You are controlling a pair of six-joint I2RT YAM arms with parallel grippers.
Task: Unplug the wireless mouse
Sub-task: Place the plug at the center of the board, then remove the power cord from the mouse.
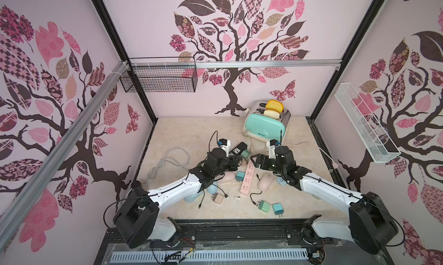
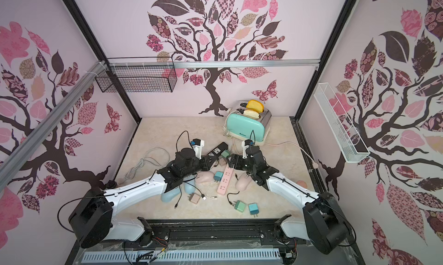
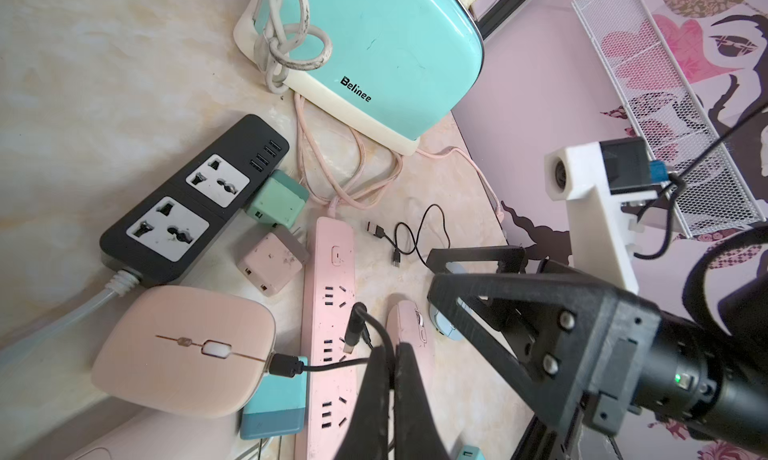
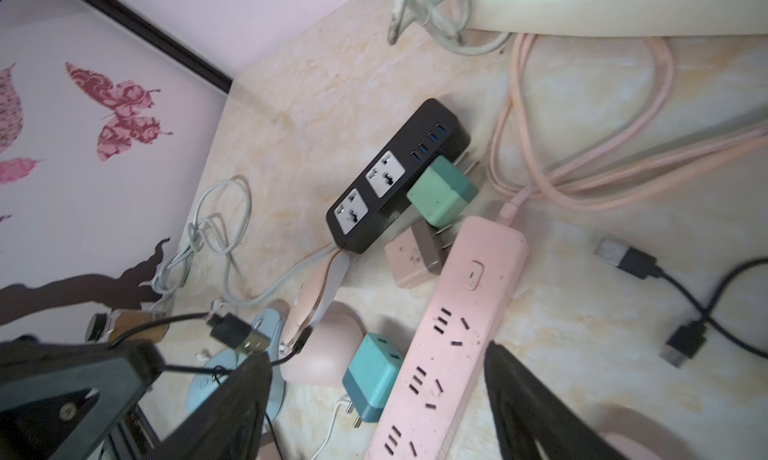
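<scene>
Pinching black cable (image 3: 332,364) between left fingers (image 3: 415,399), pink mouse (image 3: 183,349) nearby

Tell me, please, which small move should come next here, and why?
Probably move the open right pincer to the flat pink wireless mouse to steady it: the thin black cable, gripped by the shut left pincer, is still plugged into it.
</scene>
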